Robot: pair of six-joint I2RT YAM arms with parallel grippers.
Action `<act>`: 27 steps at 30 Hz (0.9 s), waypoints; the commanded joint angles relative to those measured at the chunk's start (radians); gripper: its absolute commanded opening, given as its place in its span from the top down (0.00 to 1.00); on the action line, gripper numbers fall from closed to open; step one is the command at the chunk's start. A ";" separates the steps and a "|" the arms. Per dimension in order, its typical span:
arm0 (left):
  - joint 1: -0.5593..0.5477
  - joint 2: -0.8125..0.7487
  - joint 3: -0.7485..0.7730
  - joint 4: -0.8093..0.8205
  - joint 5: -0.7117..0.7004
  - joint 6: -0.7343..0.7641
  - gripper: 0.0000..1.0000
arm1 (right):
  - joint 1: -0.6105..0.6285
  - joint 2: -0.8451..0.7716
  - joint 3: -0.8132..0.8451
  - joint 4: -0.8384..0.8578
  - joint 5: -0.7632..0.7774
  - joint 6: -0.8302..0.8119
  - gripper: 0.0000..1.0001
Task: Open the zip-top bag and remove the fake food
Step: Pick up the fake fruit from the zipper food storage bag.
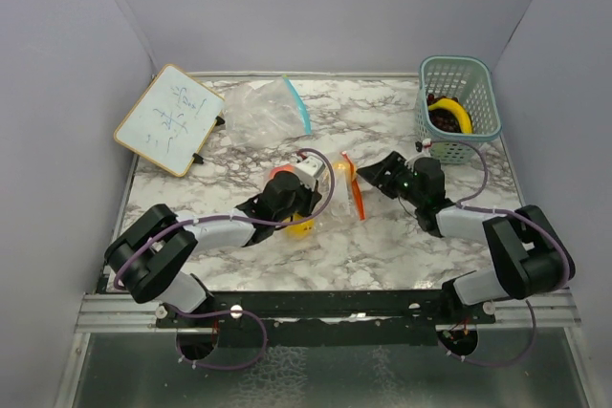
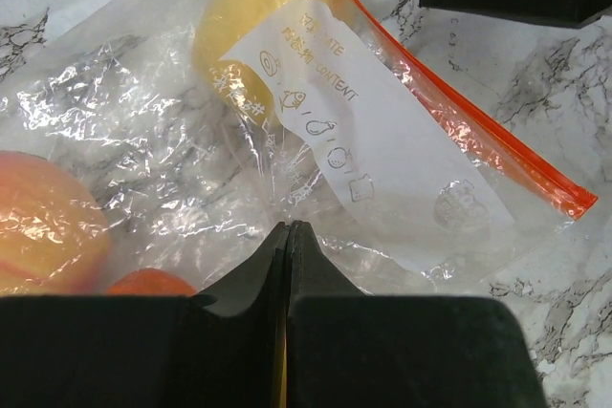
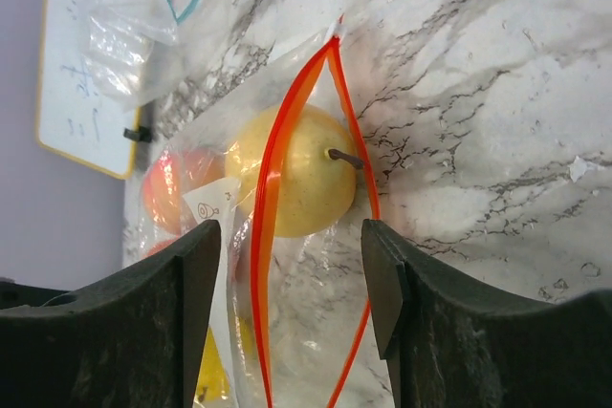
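The clear zip-top bag [image 1: 337,200] with an orange zip [image 2: 478,121] lies mid-table. Its mouth stands open as an orange loop [image 3: 273,236]. Inside are a yellow stemmed fruit [image 3: 301,179], a peach [image 2: 38,226], a red-orange tomato [image 2: 148,284] and a yellow piece [image 3: 215,379]. My left gripper [image 2: 287,228] is shut, pinching the bag's film near the labelled side; it also shows in the top view [image 1: 292,200]. My right gripper [image 3: 292,236] is open, one jaw on each side of the bag's mouth, not touching the fruit. It sits just right of the bag in the top view [image 1: 378,177].
A teal basket [image 1: 478,102] at the back right holds a banana [image 1: 457,110] and dark grapes [image 1: 444,121]. A second, empty clear bag with a blue zip [image 1: 268,107] lies at the back centre. A small whiteboard [image 1: 170,119] lies at the back left.
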 commanded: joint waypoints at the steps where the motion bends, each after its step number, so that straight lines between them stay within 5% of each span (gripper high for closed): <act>1: 0.004 -0.024 -0.015 0.045 0.022 -0.016 1.00 | -0.005 0.055 -0.093 0.318 0.100 0.275 0.39; 10: 0.004 -0.038 -0.021 0.049 0.027 -0.021 1.00 | -0.005 0.284 -0.184 0.772 0.167 0.494 0.44; 27: 0.003 -0.030 -0.015 0.047 0.056 -0.022 1.00 | -0.009 0.437 -0.081 0.757 0.151 0.515 0.44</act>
